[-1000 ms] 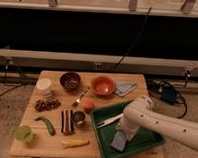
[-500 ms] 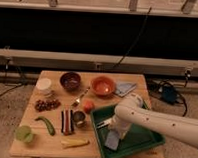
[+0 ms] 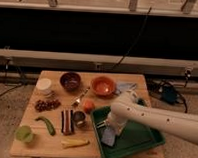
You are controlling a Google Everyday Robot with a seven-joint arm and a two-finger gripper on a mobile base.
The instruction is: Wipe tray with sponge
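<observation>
The dark green tray [image 3: 141,140] lies on the front right corner of the wooden table. The grey-blue sponge [image 3: 109,137] rests on the tray floor near its left rim. My white arm reaches in from the right edge of the view. Its gripper [image 3: 108,126] points down onto the sponge's top edge, shut on it and pressing it against the tray. The fingers are largely hidden by the wrist.
Left of the tray stand a small can [image 3: 79,118], a dark striped block [image 3: 67,121], a green pepper [image 3: 46,125], a lime [image 3: 24,133] and a yellow banana [image 3: 75,142]. Behind are an orange bowl [image 3: 103,85], a dark bowl [image 3: 70,81], a white cup [image 3: 43,85] and a light blue cloth [image 3: 126,87].
My arm has swung left across the tray, dragging the sponge from the tray's middle to near its left rim.
</observation>
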